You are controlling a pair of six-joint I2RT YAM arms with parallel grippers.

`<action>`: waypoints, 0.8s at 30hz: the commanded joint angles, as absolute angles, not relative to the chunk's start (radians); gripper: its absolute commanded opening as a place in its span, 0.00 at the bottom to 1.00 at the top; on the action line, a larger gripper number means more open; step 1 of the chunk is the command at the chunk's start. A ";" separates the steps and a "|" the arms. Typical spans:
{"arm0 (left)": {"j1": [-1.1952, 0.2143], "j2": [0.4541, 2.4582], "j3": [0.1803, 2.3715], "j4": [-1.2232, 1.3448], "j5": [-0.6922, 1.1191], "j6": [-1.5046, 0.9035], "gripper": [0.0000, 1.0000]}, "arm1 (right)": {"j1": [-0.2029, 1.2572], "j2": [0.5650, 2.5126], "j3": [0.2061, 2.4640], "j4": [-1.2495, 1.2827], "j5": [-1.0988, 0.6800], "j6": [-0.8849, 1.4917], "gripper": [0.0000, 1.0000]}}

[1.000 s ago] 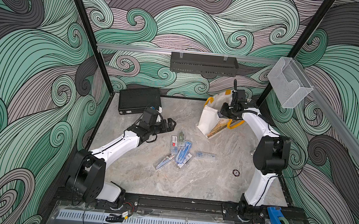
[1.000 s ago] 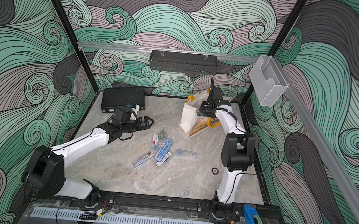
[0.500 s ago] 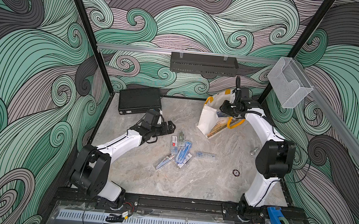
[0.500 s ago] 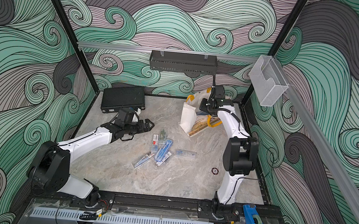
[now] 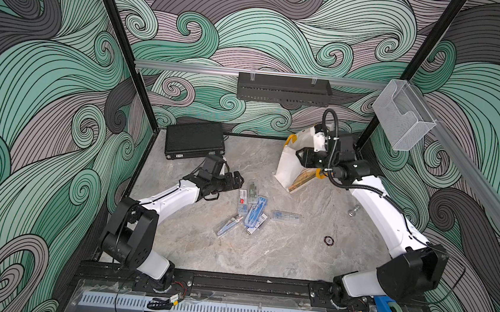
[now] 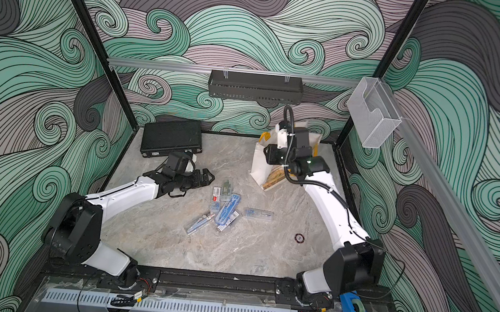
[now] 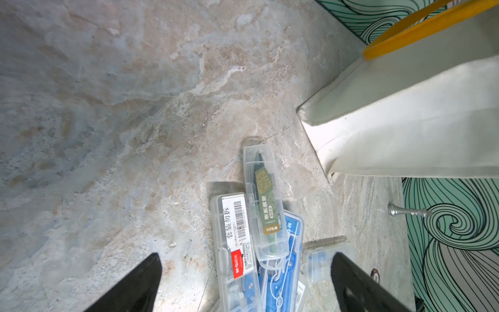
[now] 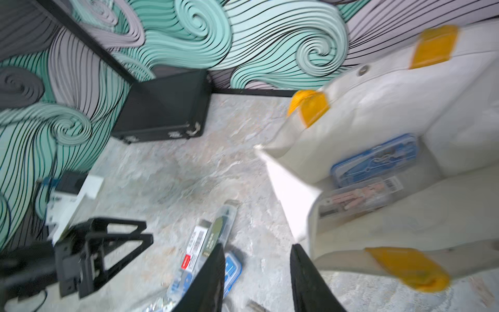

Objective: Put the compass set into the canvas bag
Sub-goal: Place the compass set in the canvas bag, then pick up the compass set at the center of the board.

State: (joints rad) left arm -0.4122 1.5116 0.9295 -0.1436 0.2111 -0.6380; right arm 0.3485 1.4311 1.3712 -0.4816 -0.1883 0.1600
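Note:
Several clear plastic compass set cases (image 5: pixel 252 208) (image 6: pixel 226 205) lie in a loose pile mid-table. My left gripper (image 5: pixel 238 179) (image 6: pixel 209 176) hovers just left of the pile, wide open, and in the left wrist view (image 7: pixel 245 259) the cases (image 7: pixel 237 237) lie between its fingers. The off-white canvas bag (image 5: pixel 288 166) (image 6: pixel 258 166) (image 7: pixel 405 121) with yellow handles stands at the back right. My right gripper (image 5: pixel 299 155) (image 6: pixel 269 153) (image 8: pixel 258 247) is at the bag's mouth, jaws apart, holding nothing. Inside the bag (image 8: pixel 378 108) lie a blue case (image 8: pixel 375 159) and a clear case (image 8: pixel 359 200).
A black briefcase (image 5: pixel 194 139) lies at the back left. A silver metal pin (image 5: pixel 353 210) and a small dark ring (image 5: pixel 328 241) sit on the table near the right arm. A black rack (image 5: pixel 284 88) and a clear holder (image 5: pixel 403 114) hang on the walls.
My right gripper's jaws have parted at the bag's mouth, and the right arm's elbow has dropped lower. The left gripper has sunk slightly toward the pile and stays open.

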 commanded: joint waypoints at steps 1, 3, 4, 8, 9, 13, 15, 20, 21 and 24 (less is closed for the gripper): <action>-0.418 1.535 0.964 -0.216 0.204 -0.631 0.98 | 0.416 1.382 1.283 -0.420 -0.197 0.075 0.43; -0.426 1.540 0.969 -0.256 0.189 -0.624 0.97 | 0.455 1.370 1.229 -0.411 -0.203 0.072 0.45; -0.434 1.539 0.969 -0.274 0.178 -0.618 0.97 | 0.467 1.369 1.206 -0.407 -0.209 0.074 0.46; -0.474 1.540 0.983 -0.384 0.123 -0.585 0.96 | 0.490 1.399 1.120 -0.390 -0.233 0.120 0.48; -0.483 1.544 0.988 -0.411 0.110 -0.583 0.96 | 0.492 1.410 1.106 -0.389 -0.235 0.135 0.48; -0.531 1.577 1.019 -0.490 0.072 -0.593 0.95 | 0.493 1.465 1.075 -0.365 -0.239 0.207 0.48; -0.560 1.600 1.045 -0.522 0.056 -0.602 0.94 | 0.495 1.488 1.073 -0.364 -0.241 0.223 0.49; -0.627 1.644 1.116 -0.602 0.013 -0.638 0.94 | 0.493 1.522 1.077 -0.327 -0.243 0.231 0.49; -0.637 1.648 1.126 -0.607 0.010 -0.640 0.94 | 0.495 1.527 1.079 -0.323 -0.243 0.230 0.49; -0.667 1.671 1.163 -0.639 -0.018 -0.640 0.93 | 0.495 1.544 1.086 -0.316 -0.246 0.229 0.49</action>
State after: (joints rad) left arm -0.6456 1.6524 1.1126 -0.5640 0.0292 -0.6273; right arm 0.4900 1.5311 1.0729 -0.3462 -0.2333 0.2203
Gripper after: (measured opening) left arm 0.938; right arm 0.488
